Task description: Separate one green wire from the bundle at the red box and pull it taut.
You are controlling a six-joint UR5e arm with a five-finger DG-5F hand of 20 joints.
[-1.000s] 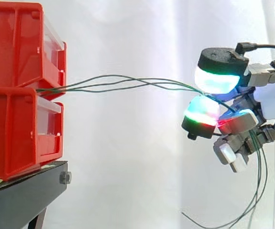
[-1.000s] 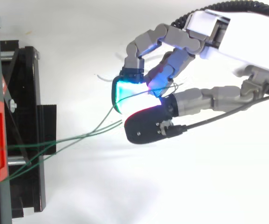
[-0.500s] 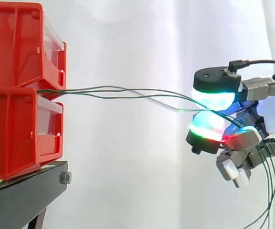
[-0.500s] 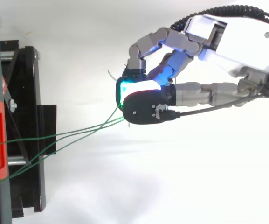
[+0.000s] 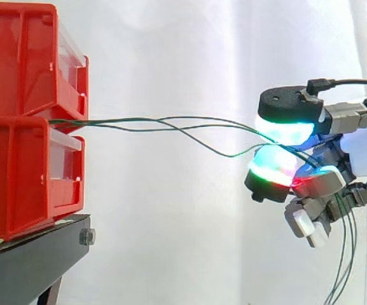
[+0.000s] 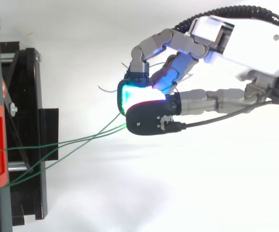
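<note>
Since the bundle leaves between the stacked red bins (image 5: 24, 121) on their black stand (image 5: 30, 260), I hold my robot hand (image 6: 236, 38) well out from the bins at that height. Its pads (image 5: 285, 130) are pinched on the green wires (image 5: 107, 121), and one wire sags, so I judge none taut yet.

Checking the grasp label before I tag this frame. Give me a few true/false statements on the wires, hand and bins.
1. The green wires run from the red bins to the hand. True.
2. The hand is open and clear of the wires. False: its pads pinch them.
3. Every wire between the bins and the hand is taut. False: one wire sags just before the hand.
4. Some loose wire hangs down on the far side of the hand from the bins. True.
5. The bins stand side by side. False: they are stacked on a black stand.
</note>
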